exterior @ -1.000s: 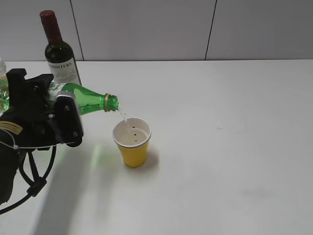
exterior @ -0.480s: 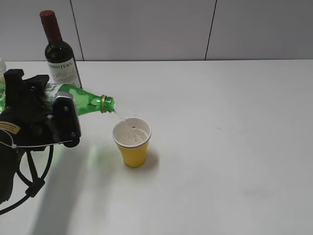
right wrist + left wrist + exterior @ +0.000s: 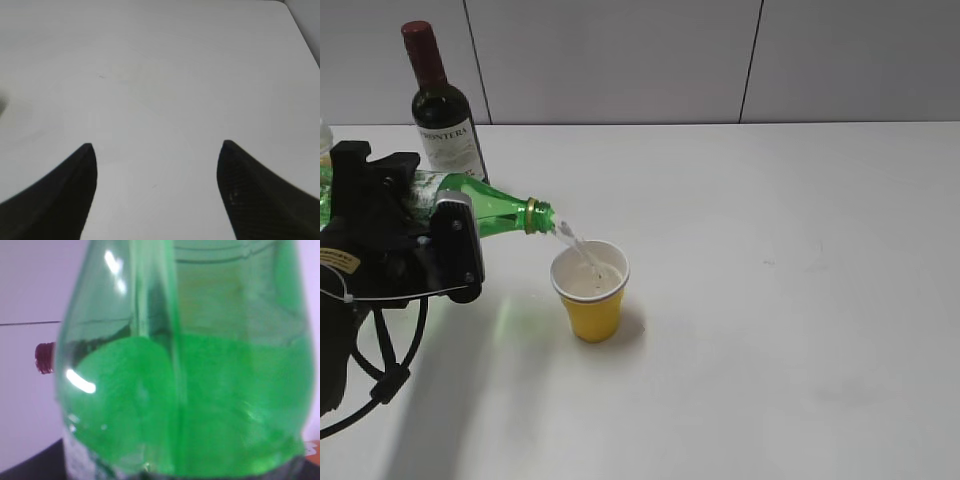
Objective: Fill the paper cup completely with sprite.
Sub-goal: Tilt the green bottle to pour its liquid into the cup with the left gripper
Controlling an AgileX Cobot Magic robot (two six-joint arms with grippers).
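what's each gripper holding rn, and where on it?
Left gripper holds the sprite bottle around its labelled body, neck tipped over the cup. Right gripper is open, empty.

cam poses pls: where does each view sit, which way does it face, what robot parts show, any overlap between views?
Exterior: raised in front, slanting down at the table; left gripper tips the green bottle over the paper cup.
Left wrist: pressed up to the green bottle; fingers visible in the bottom corners.
Right wrist: above bare table; right gripper open.
Shared: the wine bottle, red cap in left wrist.
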